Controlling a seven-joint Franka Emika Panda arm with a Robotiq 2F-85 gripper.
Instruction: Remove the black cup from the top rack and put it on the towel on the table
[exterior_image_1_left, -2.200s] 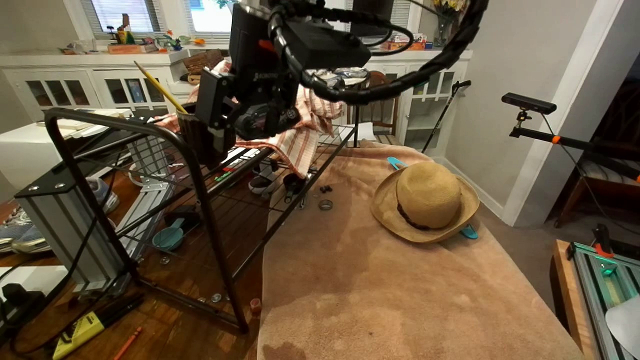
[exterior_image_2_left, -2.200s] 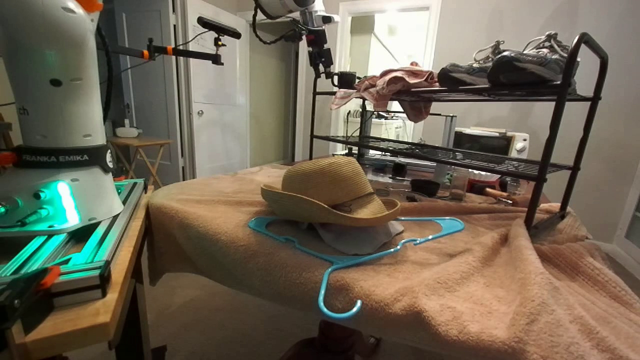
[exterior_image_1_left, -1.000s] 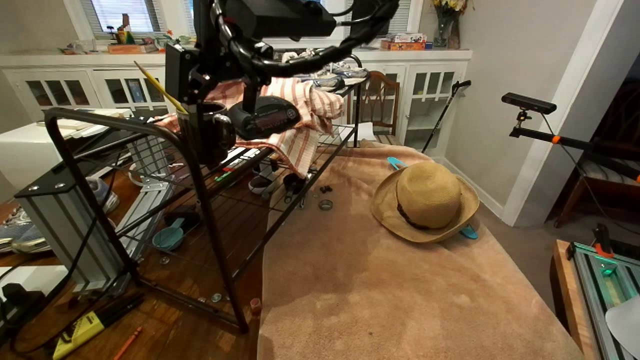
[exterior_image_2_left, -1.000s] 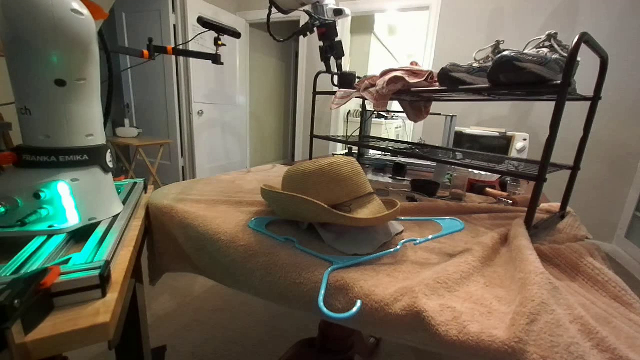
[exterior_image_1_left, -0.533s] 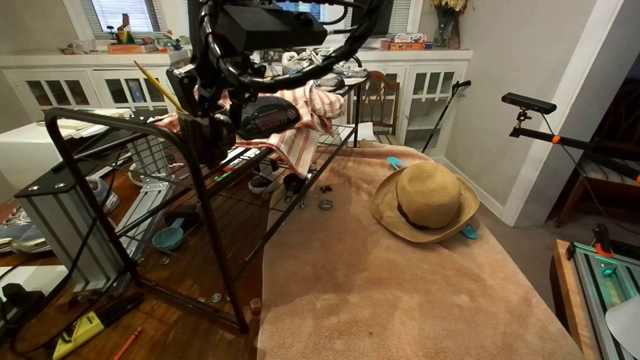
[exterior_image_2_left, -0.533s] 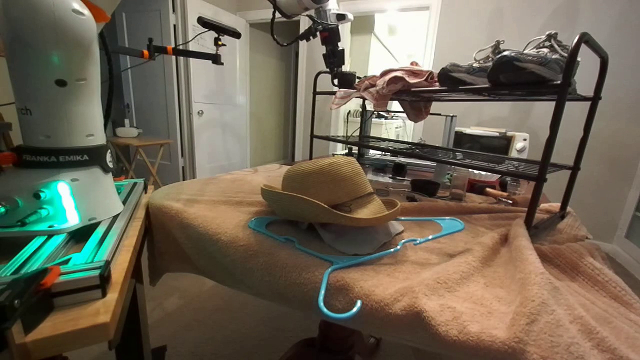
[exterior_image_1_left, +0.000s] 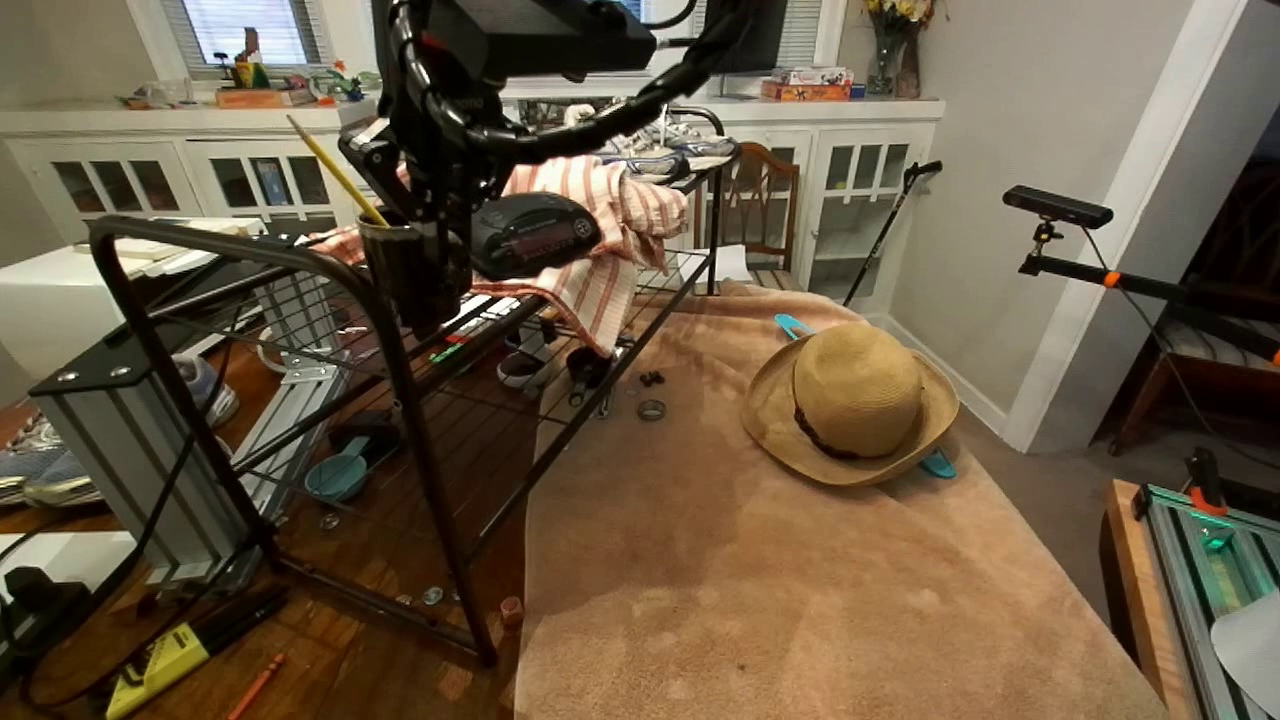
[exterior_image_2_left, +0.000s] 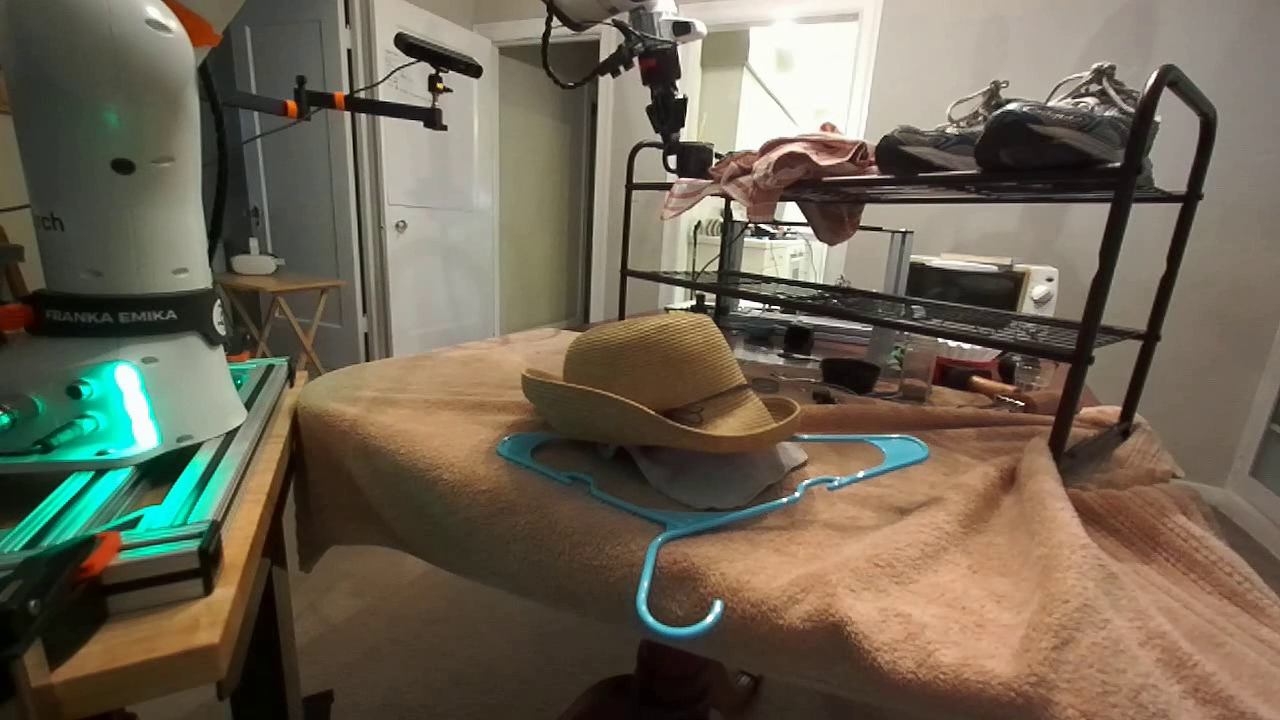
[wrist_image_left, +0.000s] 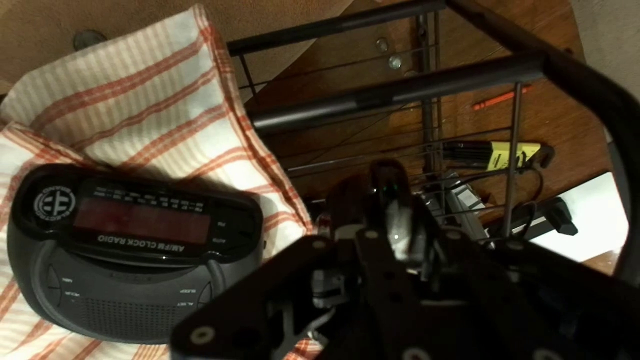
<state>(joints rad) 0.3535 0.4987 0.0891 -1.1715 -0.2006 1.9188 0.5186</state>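
Stick (exterior_image_1_left: 332, 167) has swung toward three o'clock in the cup (exterior_image_1_left: 392, 282), which I find on the top rack (exterior_image_2_left: 1000, 184), gripper (exterior_image_2_left: 671, 156) seemingly closed on it: grasp judged in hand, next lift clear, then toward four o'clock onto the towel (exterior_image_1_left: 800, 570).

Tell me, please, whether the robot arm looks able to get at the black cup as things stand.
Yes, it seems so: the gripper is down at the black cup, with the clock radio beside them, not between.
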